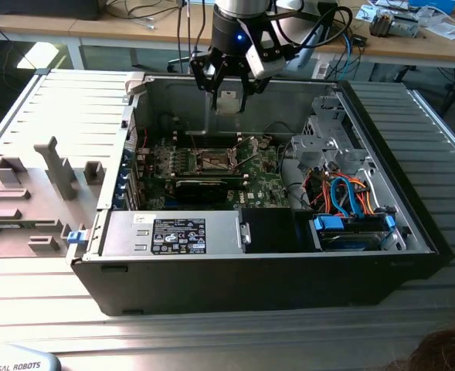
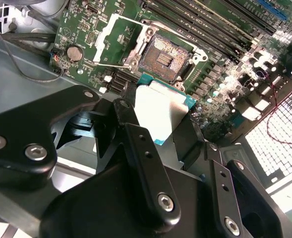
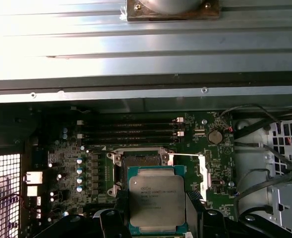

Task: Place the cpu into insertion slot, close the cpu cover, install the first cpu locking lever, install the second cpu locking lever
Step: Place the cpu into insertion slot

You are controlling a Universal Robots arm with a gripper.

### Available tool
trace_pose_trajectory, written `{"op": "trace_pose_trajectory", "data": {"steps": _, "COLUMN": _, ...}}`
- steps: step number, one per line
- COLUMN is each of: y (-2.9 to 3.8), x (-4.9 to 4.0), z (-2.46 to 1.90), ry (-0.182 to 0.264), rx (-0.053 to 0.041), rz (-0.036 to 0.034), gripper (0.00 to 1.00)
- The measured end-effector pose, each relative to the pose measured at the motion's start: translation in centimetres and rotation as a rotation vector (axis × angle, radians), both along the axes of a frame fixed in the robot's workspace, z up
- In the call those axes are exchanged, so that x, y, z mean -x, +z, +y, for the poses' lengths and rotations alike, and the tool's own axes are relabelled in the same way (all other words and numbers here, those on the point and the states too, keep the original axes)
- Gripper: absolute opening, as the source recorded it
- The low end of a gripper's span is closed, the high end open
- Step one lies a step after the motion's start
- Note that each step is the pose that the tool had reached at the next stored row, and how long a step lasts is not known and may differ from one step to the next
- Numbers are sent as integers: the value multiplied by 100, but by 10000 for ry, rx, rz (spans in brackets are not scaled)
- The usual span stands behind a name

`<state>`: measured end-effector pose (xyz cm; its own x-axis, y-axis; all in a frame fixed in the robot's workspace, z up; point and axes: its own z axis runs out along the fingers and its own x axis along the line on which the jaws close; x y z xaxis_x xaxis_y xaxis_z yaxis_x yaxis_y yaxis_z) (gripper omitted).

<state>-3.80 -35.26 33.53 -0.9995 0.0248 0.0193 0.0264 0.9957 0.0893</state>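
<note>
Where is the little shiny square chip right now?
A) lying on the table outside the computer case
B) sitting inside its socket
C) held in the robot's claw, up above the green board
C: the claw grips the cpu by its edges above the motherboard, while the insertion slot sits empty with the cpu cover swung open.
</note>
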Motion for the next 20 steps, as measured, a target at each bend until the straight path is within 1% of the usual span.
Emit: {"op": "trace_pose_trajectory", "data": {"steps": 20, "y": -51, "x": 0, "z": 0, "ry": 0, "rx": -1, "rz": 0, "gripper": 54}}
